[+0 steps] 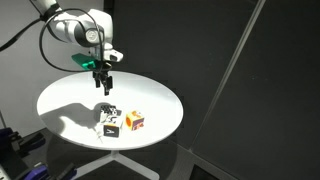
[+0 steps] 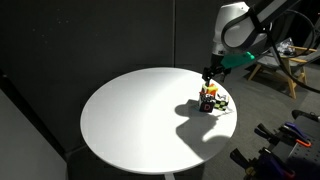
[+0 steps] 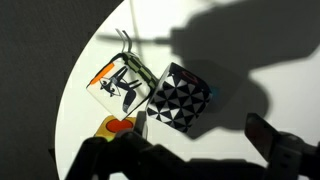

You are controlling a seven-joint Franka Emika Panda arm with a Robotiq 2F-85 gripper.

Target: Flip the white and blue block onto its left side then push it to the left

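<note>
Wrist view: the white and blue block (image 3: 180, 98) sits on the desk (image 3: 75, 120) with its checkered white face up and a strip of dark blue side showing on the right. The hand (image 3: 190, 150) hangs above it, fingers apart with nothing between them and no contact.

Progress, as a judgement: neither step looks started. The block stands flat in the cluster, so both the flip and the push to the left remain for you to do.

Surroundings: a cube with black and white markings (image 3: 120, 85) lies just left of the block in this view, its corner touching or nearly touching. An orange, yellow and red cube (image 3: 120, 127) sits near it, partly hidden by the left finger.

In an exterior view the hand (image 1: 104, 86) hovers over the far end of the group. The block (image 1: 106, 112) is behind the black cube (image 1: 110, 128), and the orange cube (image 1: 134, 121) is just to the right. In the other exterior frame the cluster (image 2: 210, 100) is small, but its pieces can be told apart.

Obstruction: the marked cube crowds the side you must tip and push toward. Expect it to get shoved along. The group sits close to the desk's edge (image 2: 235, 115).
</note>
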